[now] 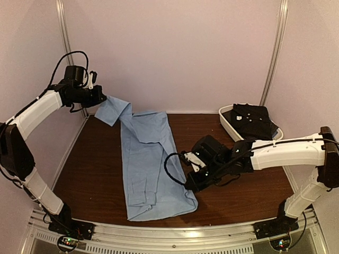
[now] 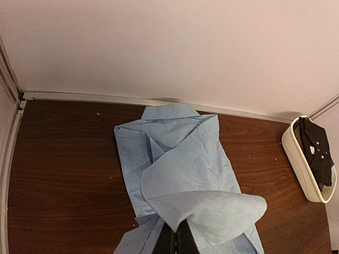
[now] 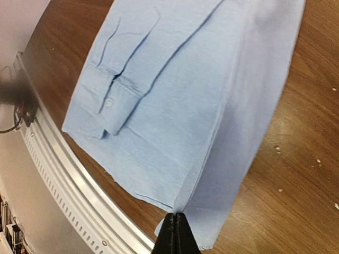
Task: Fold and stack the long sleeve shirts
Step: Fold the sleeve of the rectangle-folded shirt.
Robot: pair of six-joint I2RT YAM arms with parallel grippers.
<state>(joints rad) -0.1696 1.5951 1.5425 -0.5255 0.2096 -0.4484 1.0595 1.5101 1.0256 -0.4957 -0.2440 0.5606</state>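
Blue shirt [image 1: 148,159] in clenched left claw [image 1: 101,98] and right claw [image 1: 189,185]; white tub [image 1: 229,127] of dark clothes [image 1: 253,119] apart

Worktop [image 1: 90,174] of dark brown wood grain, flecked with a few pale crumbs [image 3: 277,150], bounded at the near edge by a slotted aluminium rail [image 1: 185,233]. White oval plastic tub [image 2: 299,166] at the far right corner, just beside the pale back wall [image 1: 175,53].

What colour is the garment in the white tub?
Black; the garment in the tub shows best in the top external view.
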